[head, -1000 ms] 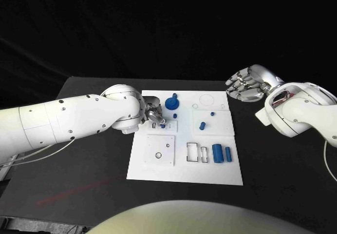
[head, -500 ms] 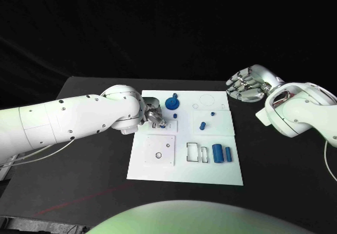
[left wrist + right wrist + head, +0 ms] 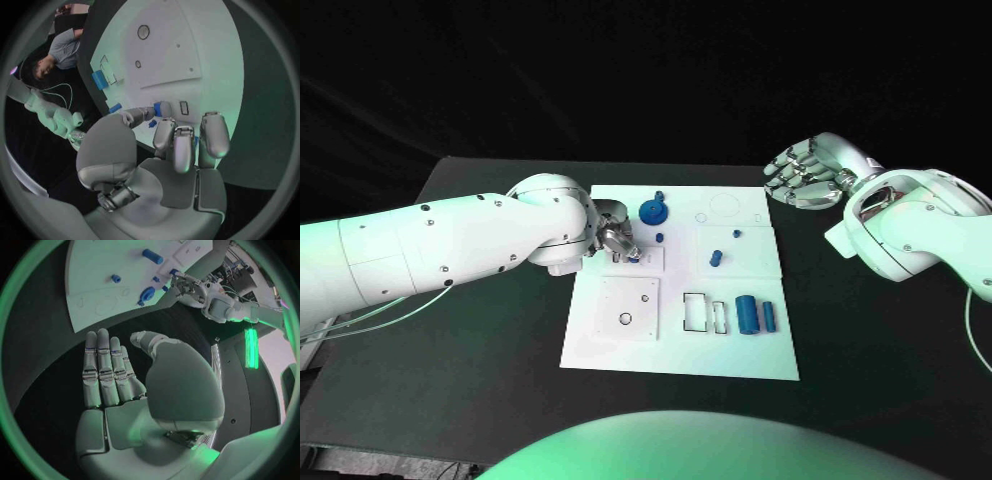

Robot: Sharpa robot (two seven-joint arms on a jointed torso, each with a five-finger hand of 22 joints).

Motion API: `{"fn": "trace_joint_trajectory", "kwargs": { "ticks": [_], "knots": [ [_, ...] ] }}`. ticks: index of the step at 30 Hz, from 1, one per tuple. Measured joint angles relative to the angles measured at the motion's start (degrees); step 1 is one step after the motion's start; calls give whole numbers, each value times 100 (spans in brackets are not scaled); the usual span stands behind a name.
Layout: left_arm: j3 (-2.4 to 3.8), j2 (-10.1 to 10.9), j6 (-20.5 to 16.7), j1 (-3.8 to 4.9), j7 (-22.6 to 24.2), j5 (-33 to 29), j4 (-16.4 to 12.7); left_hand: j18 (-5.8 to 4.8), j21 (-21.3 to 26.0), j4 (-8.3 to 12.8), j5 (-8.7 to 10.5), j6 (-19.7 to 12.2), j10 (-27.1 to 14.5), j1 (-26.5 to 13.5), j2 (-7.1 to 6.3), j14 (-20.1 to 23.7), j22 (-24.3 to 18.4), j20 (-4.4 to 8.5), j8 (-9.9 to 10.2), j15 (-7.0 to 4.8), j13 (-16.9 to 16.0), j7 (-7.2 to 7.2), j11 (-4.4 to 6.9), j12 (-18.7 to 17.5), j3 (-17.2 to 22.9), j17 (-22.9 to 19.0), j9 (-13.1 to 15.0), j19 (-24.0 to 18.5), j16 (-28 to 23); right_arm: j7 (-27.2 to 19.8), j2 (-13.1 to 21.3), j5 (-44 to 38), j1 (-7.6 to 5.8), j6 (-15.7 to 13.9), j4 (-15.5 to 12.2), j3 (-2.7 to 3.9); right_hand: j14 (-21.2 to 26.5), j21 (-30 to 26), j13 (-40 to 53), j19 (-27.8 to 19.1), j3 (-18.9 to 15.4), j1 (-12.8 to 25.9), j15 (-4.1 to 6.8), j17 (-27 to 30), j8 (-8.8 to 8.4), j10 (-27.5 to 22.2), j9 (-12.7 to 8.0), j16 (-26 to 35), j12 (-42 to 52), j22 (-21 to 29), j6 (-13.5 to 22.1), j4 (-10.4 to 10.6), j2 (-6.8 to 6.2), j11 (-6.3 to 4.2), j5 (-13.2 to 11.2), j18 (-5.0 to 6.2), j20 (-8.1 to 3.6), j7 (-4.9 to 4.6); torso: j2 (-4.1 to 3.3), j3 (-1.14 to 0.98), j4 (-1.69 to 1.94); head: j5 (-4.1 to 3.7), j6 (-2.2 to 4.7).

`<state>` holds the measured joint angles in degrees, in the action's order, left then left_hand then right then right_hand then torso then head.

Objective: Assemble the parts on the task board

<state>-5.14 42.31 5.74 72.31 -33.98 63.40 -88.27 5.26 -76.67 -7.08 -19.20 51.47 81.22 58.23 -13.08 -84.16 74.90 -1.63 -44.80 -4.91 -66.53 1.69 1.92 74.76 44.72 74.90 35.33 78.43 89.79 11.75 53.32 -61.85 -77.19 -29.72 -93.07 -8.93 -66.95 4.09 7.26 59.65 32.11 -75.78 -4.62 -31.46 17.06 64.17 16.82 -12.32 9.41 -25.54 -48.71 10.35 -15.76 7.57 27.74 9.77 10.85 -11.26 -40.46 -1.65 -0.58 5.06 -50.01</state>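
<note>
Left wrist view, robot hand point(image 3: 164, 150) pinching part point(image 3: 165, 108)

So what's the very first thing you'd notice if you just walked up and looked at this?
Probably the white task board bright against the black table, dotted with small blue parts, such as the blue cylinder near its right edge. Next, the left hand low over the board's upper left, a small blue part at its fingertips. The right hand hangs open off the board's far right corner.

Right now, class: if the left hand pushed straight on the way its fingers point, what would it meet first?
Probably the small blue part at its fingertips, then the white task board beneath; depth is hard to judge.
</note>
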Motion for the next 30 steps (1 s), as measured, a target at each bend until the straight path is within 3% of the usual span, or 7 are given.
{"fn": "trace_joint_trajectory", "kwargs": {
  "ticks": [7, 12, 16, 19, 21, 28, 30],
  "knots": [
    [-2, 1, -18, -10, -2, -16, 21, 0, 0, -301, 37, 48, -15, -56, -9, 0, 5, 21, 48, 0, -15, -49, 15, -4, -301, 0, -20, 20, 0, 0, -1, 0, 0, -1, 1, 0, 0, 0, -6, 0, 0, 0, 0, 0, 0, 0, 0, 0, 0, 10, 0, 0, 0, 0, 0, 0, 0, 0, 0, 2, 1, -5, 0],
    [1, 30, -64, -25, -3, -24, 32, 0, 22, -662, -12, 65, -15, -86, -43, 0, 4, 32, 112, 0, -35, -71, 14, -4, -824, 0, -33, 32, 0, 0, 2, 0, 0, -3, 1, 0, 0, 0, -11, -22, 0, 0, 0, 0, 0, -21, -7, 22, -18, 27, 0, 0, 0, 21, 0, 0, 22, 0, 0, 3, -1, -12, 0],
    [75, 63, -121, -38, -3, -51, 62, 0, 61, -941, -611, 88, -15, -207, -164, 0, 4, 40, 143, 0, -45, -48, 14, -4, -1510, 0, -33, 40, 0, -8, 3, 1, 0, -7, 4, 0, 0, 0, -27, -22, 0, 0, 0, 6, 0, -21, -16, 22, -24, 51, 22, 0, 0, 21, 0, 0, 22, -22, 3, 3, -1, -13, 0],
    [149, 86, -172, -30, -3, -89, 80, 0, 62, -963, -93, 89, -15, -364, -141, 0, 4, 19, 201, 0, -54, -49, 14, -4, -2012, 0, -33, 62, 0, -14, 3, 4, 1, -10, 6, 0, 21, -22, -36, -43, 0, 0, -20, 6, 0, -41, -25, 57, -24, 70, 22, 0, 0, 41, 0, 0, 43, -22, 4, 1, -1, -18, 0],
    [181, 100, -199, -26, -2, -112, 87, 1, 84, -967, 82, 89, -15, -387, -118, 0, 4, 19, 201, 0, -69, -49, 14, -3, -2222, 0, -33, 62, 0, -16, 3, 5, 1, -12, 7, 0, 21, -22, -44, -43, 0, 0, -20, 6, 0, -41, -25, 57, -24, 75, 22, 0, 0, 41, 0, 0, 43, -22, 7, -2, -2, -23, 0],
    [320, 219, -252, -16, -2, -223, 83, 1, 84, -965, 122, 88, -14, -313, -44, 0, 3, 19, 215, 0, -79, -49, 14, -4, -2350, 0, -32, 61, 0, -20, 21, 10, 2, -18, 6, 0, 41, -22, -58, -43, -17, 22, -41, 11, -23, -41, -32, 79, -46, 101, 48, 17, -23, 41, 0, 0, 43, -48, 7, -3, 1, -35, 0],
    [398, 278, -252, -11, -2, -277, 57, 1, 84, -960, -14, 88, -14, -209, 60, 1, 3, 19, 233, 0, -79, -48, 14, -4, -2385, 0, -32, 61, 0, -21, 25, 12, 4, -20, 7, 0, 41, -22, -58, -43, -17, 22, -41, 11, -23, -41, -32, 79, -46, 101, 49, 17, -23, 41, 0, 0, 42, -48, 7, -1, 2, -36, 0]
  ]
}}
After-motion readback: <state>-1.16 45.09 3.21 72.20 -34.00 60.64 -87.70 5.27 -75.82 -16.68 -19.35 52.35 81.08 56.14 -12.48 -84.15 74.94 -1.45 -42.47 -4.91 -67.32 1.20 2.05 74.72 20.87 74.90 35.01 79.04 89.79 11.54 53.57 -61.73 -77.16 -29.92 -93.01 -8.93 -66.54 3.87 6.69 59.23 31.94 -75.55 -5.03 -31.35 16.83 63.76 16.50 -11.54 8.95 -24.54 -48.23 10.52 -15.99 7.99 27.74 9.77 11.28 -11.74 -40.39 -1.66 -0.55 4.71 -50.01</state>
